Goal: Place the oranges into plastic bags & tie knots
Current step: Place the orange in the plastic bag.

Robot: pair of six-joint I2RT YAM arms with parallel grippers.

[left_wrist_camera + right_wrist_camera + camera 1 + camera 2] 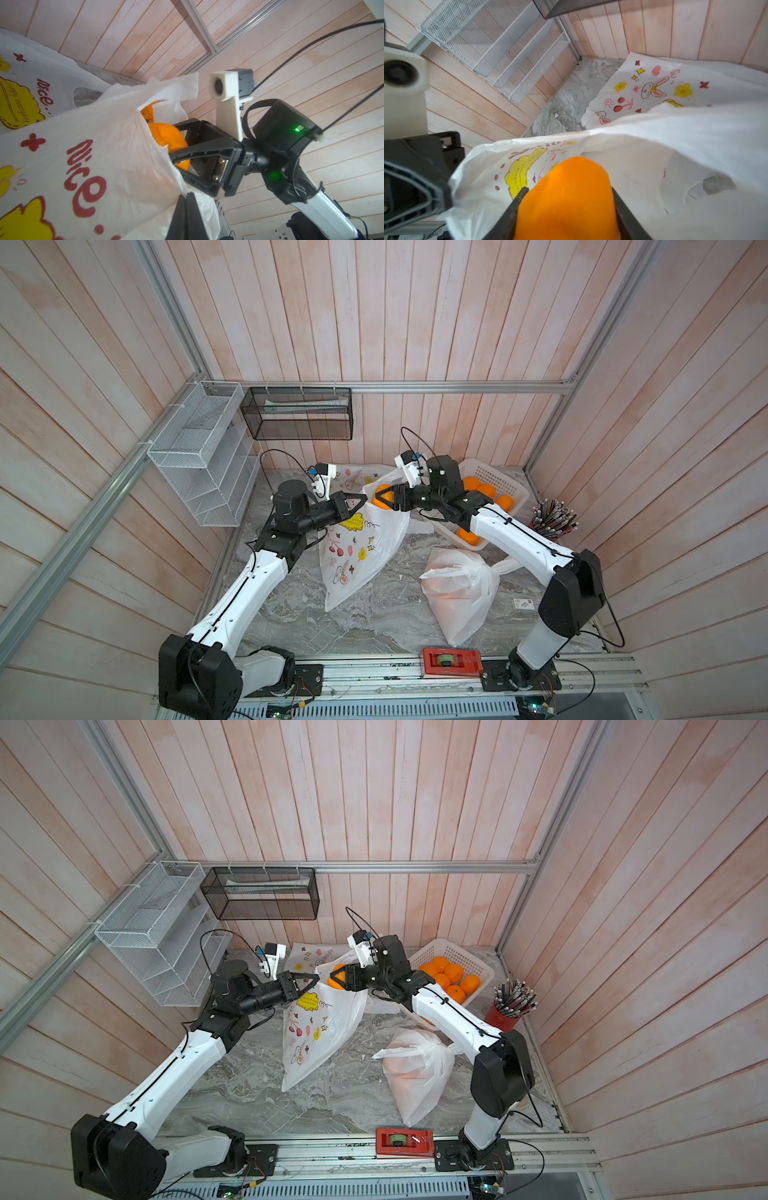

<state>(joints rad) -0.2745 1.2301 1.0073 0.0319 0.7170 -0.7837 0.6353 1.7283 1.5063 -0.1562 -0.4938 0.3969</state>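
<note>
holding what, up there?
– my right pincer [382, 497] is clamped on one orange [377, 500], right at the mouth of the printed bag [357, 556]. my left pincer [360, 501] is pinched shut on that bag's rim, holding it open.
how far along?
– one plain bag [459, 593] lies filled on the table [374, 626], its handles bunched in what looks like a knot [495, 571]. several oranges [451, 974] wait in the basket [467, 956]; this bag needs filling and tying.
</note>
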